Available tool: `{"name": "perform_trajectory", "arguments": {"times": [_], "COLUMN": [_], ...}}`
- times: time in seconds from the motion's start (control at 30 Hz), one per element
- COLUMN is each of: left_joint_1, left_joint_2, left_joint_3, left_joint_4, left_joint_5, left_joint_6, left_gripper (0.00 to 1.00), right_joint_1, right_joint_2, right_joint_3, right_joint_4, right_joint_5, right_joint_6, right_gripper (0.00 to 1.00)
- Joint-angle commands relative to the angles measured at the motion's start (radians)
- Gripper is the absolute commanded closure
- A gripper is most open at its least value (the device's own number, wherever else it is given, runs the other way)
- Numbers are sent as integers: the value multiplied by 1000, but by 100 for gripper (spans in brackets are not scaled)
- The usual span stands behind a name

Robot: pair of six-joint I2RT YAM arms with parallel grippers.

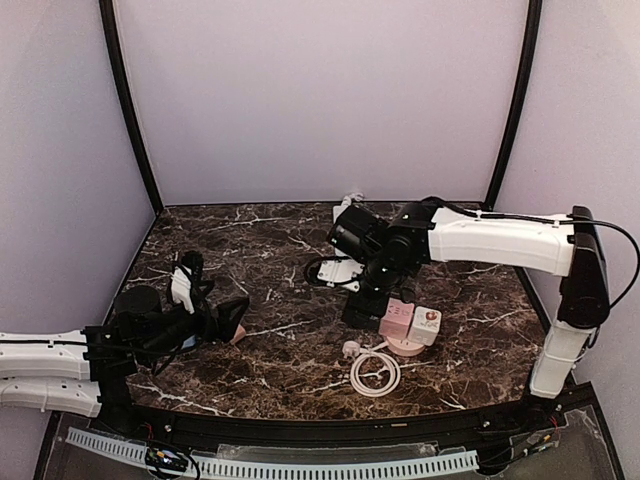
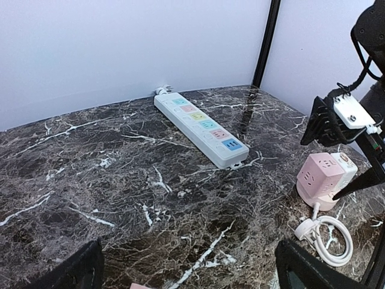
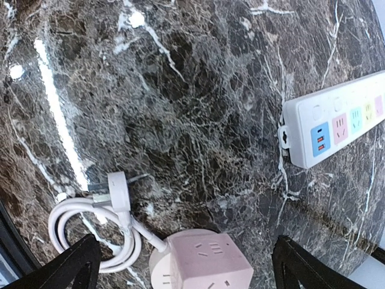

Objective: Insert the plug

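White plug (image 3: 118, 189) lies on the dark marble worktop (image 3: 180, 90), just left of the pink cube socket (image 3: 207, 259), at the end of its coiled white cable (image 3: 90, 232). Right tool (image 3: 183, 262) hovers above, jaws wide, empty. Left tool (image 2: 189, 274) open, well left. White power strip (image 2: 201, 126) on far side. Best pinch the plug body by its sides, pins clear.

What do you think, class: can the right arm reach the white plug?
Probably yes: the right pincer hangs open close by, and the plug lies uncovered beside its coiled cable.
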Motion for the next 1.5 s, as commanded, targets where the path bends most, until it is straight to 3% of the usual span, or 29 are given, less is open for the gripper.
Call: {"name": "perform_trajectory", "arguments": {"times": [0.0,0.23,0.47,0.63,0.87,1.47], "left_joint_1": [1,1,1,1,1,1], "left_joint_2": [-74,-146,-183,-185,-186,-186], "left_joint_3": [-38,-66,-77,-77,-77,-76], "left_joint_4": [-41,-56,-69,-66,-69,-67], "left_joint_5": [-48,-103,-111,-110,-106,-101], "left_joint_6": [6,9,5,6,5,2], "left_gripper": [0,0,0,0,0,0], "right_joint_1": [59,126,143,149,144,-56], "right_joint_2": [-44,-9,-42,-1,12,-240], "right_joint_3": [-69,-157,-375,-433,-519,-837], "right_joint_4": [192,403,714,752,749,755], "right_joint_5": [53,9,31,26,141,207], "right_joint_6": [92,269,459,552,660,816], "right_gripper": [1,1,1,2,2,1]}}
